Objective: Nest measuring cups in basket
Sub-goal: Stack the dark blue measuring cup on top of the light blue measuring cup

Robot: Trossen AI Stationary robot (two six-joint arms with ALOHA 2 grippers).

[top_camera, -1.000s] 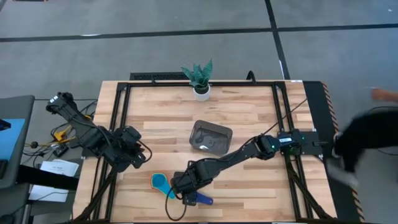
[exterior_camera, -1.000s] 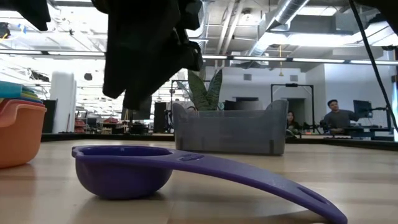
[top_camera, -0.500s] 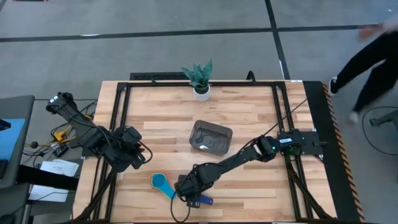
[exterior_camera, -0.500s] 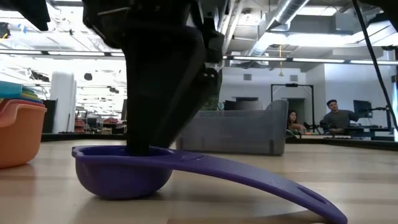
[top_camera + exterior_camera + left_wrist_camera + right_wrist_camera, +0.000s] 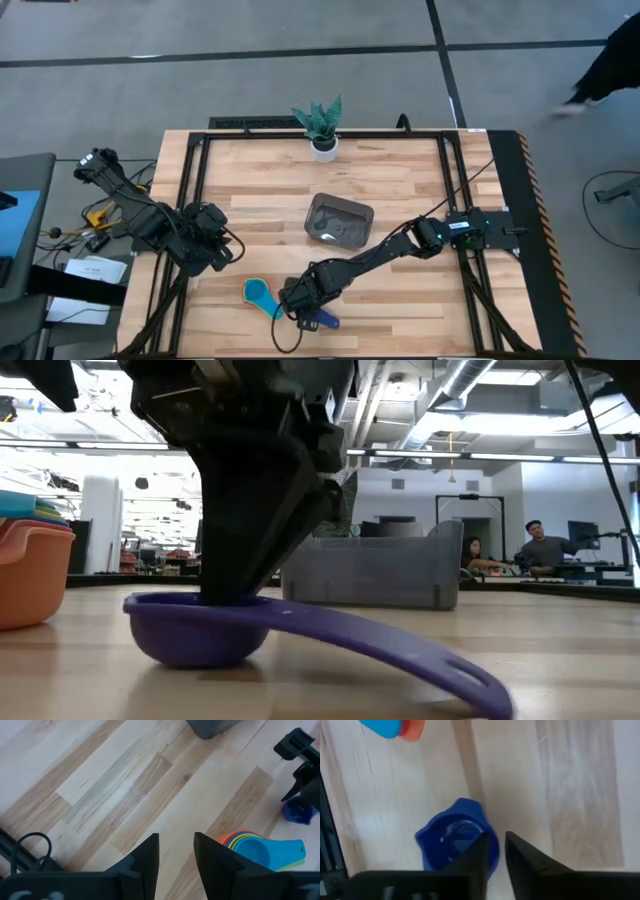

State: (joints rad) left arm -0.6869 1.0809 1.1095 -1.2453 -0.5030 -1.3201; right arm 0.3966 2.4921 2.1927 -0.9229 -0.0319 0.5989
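My right hand is closing on the rim of the dark blue measuring cup on the tabletop, beside the nested stack; my left hand waits, narrowly parted.

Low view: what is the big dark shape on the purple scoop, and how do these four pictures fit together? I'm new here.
That dark shape is the end of the right arm, one of two robot arms at a table. The high view looks straight down, the low view looks level across the tabletop, and each wrist view looks past that arm's own jaws. The right jaws are closing on the rim of the dark blue cup. The left arm waits with open jaws. Beside the cup lies a stack of nested cups; the grey basket and a potted plant stand farther back.
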